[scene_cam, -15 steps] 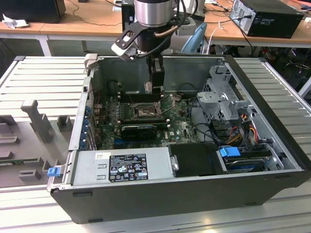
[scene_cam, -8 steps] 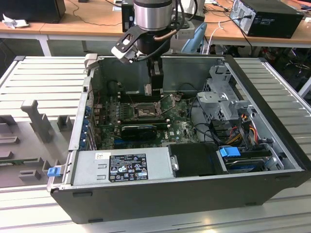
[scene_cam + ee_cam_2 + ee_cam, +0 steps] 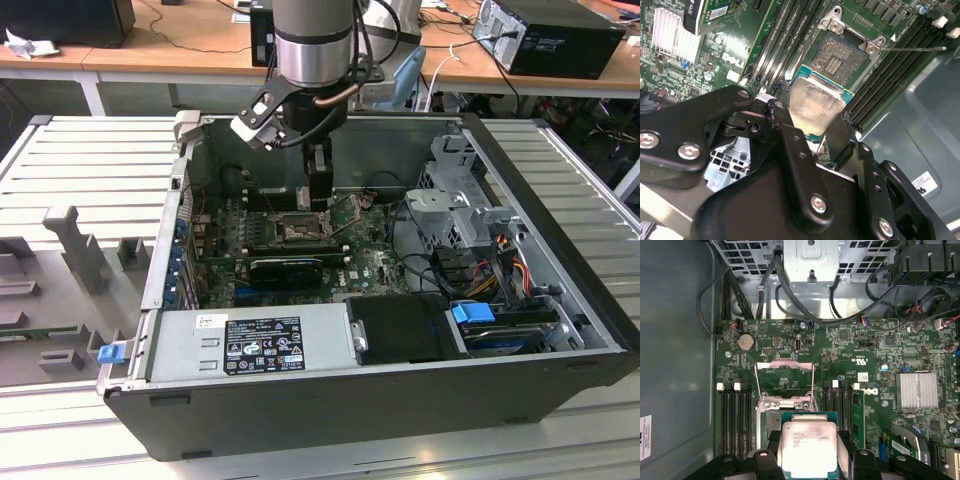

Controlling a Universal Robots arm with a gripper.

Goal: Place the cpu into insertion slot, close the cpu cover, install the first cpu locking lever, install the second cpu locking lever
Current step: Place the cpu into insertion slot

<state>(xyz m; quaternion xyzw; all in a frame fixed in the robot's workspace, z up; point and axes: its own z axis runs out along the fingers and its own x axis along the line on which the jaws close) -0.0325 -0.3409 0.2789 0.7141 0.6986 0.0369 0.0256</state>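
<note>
My gripper (image 3: 318, 197) hangs inside the open computer case, just above the motherboard, shut on the cpu. The cpu (image 3: 807, 447) (image 3: 817, 106) is a square chip with a dull silvery face on a green edge, pinched between two black fingers (image 3: 765, 460). It hovers partly over the insertion slot (image 3: 840, 55) (image 3: 771, 422), whose pin field shows beside it. The cpu cover (image 3: 785, 376), a silvery frame with a square cut-out, stands swung open beyond the slot. A thin wire locking lever (image 3: 912, 48) sticks out sideways from the socket's corner.
Long black memory slots (image 3: 735, 410) flank the socket on both sides. A finned heatsink (image 3: 916, 390) and a black expansion card (image 3: 285, 268) sit nearby. A drive cage with cables (image 3: 455, 205) stands at the exterior view's right, and the power supply (image 3: 250, 345) lies along the near wall.
</note>
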